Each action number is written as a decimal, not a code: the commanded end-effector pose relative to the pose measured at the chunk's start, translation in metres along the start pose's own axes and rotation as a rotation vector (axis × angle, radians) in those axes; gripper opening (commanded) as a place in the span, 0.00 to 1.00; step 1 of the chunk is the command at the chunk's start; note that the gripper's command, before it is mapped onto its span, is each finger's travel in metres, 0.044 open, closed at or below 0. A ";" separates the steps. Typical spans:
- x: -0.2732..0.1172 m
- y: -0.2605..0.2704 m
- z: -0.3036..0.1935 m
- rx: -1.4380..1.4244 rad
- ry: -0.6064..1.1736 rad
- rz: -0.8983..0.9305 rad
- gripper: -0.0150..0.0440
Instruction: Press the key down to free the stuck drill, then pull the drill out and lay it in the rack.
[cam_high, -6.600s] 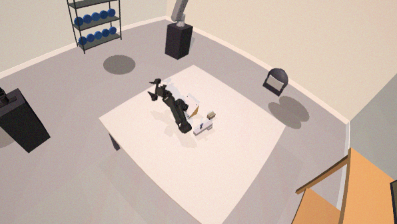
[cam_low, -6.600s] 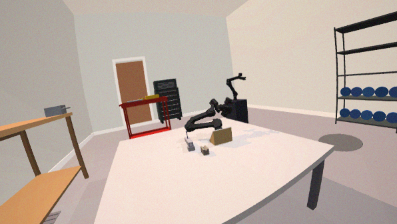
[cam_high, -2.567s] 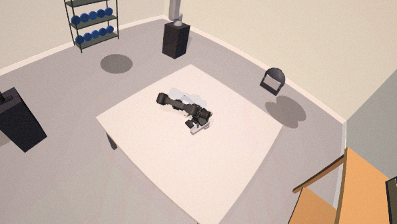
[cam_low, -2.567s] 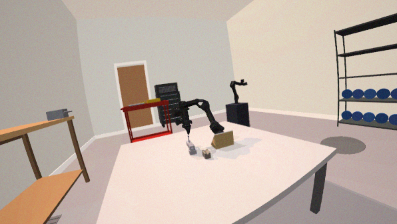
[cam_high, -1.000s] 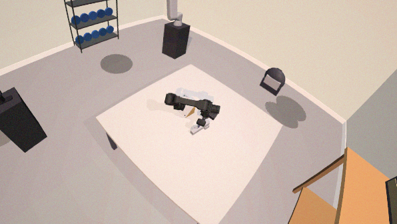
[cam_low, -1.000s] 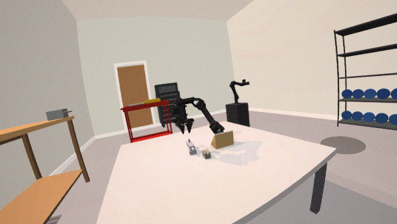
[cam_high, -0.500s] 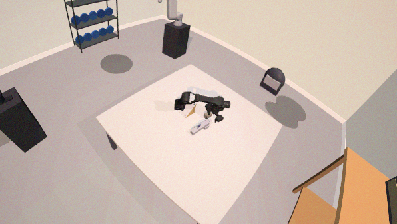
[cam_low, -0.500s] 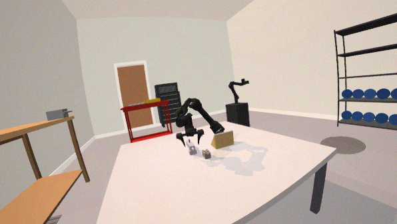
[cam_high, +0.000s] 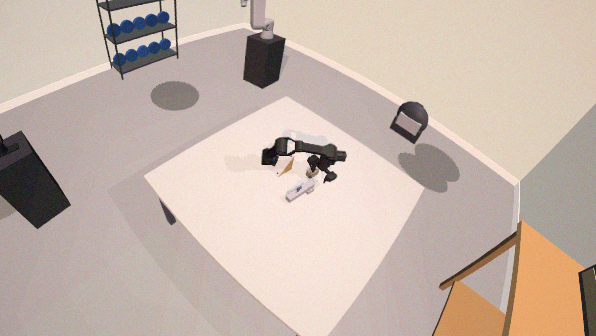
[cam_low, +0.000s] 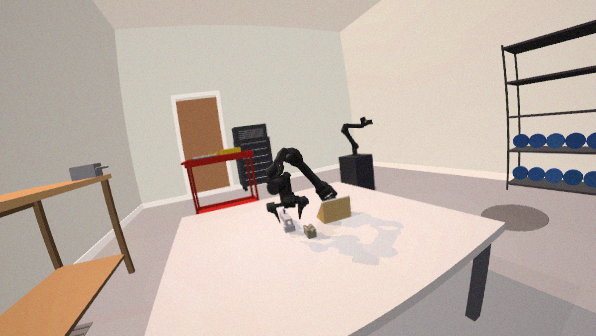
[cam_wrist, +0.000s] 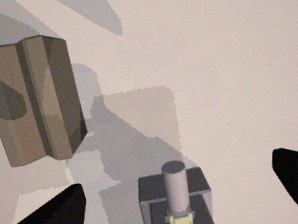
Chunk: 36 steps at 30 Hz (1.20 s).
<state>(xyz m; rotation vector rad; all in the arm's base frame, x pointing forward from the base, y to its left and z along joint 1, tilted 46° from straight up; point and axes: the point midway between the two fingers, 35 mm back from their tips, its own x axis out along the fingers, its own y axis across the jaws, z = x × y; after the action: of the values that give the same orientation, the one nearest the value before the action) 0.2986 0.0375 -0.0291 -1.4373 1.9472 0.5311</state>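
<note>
The drill (cam_wrist: 176, 187) is a pale grey round shank that stands out of the end of a grey housing (cam_high: 294, 196) (cam_low: 287, 224) (cam_wrist: 200, 180), with a yellowish band at its base. The key (cam_high: 299, 189) is a small blue part on the housing's side; it is out of the wrist view. The rack (cam_high: 310, 172) (cam_low: 310, 230) (cam_wrist: 50, 100) is a small tan-brown grooved block on the table, beside the drill's end. My gripper (cam_high: 320, 176) (cam_low: 289, 219) (cam_wrist: 180, 176) is wide open and empty, its fingers on either side of the drill, apart from it.
A tan wedge-shaped block (cam_high: 287, 166) (cam_low: 336, 210) stands on the white table (cam_high: 240, 220) (cam_low: 240, 280), close to the arm's base. The rack lies near the left finger in the wrist view. The arm casts shadows around the rack and housing.
</note>
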 end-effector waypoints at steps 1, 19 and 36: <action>0.002 0.001 0.000 -0.009 0.006 0.000 1.00; 0.028 0.000 -0.007 -0.009 0.006 -0.001 1.00; 0.053 0.001 -0.015 -0.009 0.009 -0.001 1.00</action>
<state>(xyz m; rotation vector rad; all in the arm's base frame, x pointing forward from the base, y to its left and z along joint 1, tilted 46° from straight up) 0.2889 -0.0029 -0.0536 -1.4420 1.9435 0.5288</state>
